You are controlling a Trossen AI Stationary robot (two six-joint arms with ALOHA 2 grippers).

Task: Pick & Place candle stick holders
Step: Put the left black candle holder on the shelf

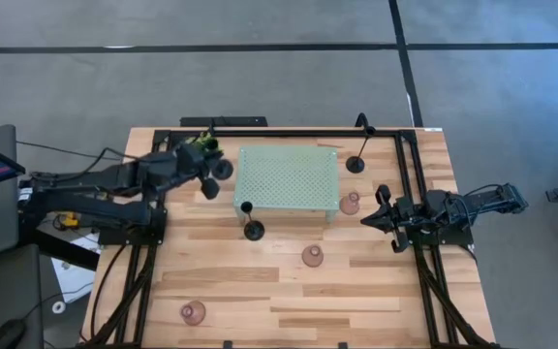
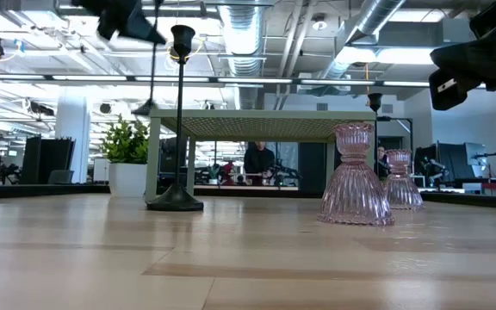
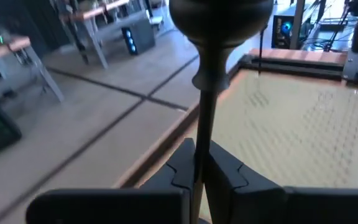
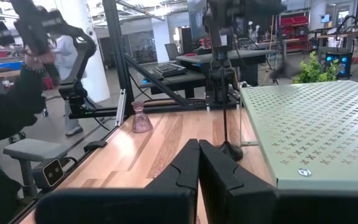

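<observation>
over the surface's far left part, my left claw was clenched on a black candle stick holder, gripping its thin stem. in the left wrist view the stem ran up btwn my two fingers to the knob & cup above. from overhead that holder hung just beside the mint-green perforated stand, at its left edge, w/ the small green plant close behind my claw.

my right claw hovered off to the stand's right, clenched on nothing; in the right wrist view its fingers met flat together.

other black holders: one stood upright at the stand's front left corner, round base on the wood; another stood beside the stand's right edge, near the far corner. in the low view the near one rose in front of the stand's leg.

pink glass holders: one sat just beside the stand's front right corner, near my right claw; one mid-surface in front of the stand; one well apart, near the front left edge. the low view showed two pink ones, both upright.

people showed in the room beyond, too small to tell more.
</observation>
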